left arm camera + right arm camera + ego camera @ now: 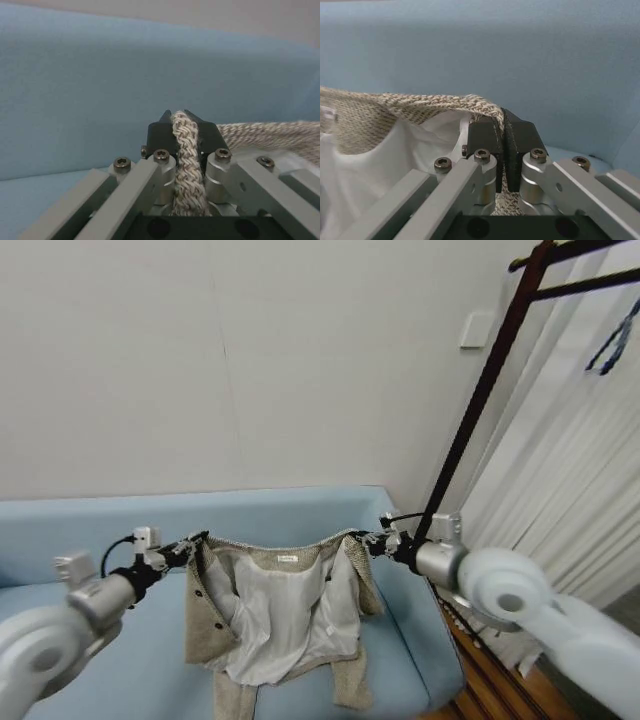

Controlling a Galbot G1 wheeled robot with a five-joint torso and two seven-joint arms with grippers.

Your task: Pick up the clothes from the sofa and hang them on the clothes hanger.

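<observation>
left gripper (pixel 184 131) jaws clamping jacket (pixel 189 165), sofa (pixel 90 100)

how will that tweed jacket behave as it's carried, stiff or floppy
Probably floppy: the jacket sags between the left gripper and the right gripper, with its collar dipping and its fronts falling open. It is likely not slippery, since its coarse woven edge sits pinched in both grippers. Its lower part appears to rest on the sofa, so it may drag.
</observation>
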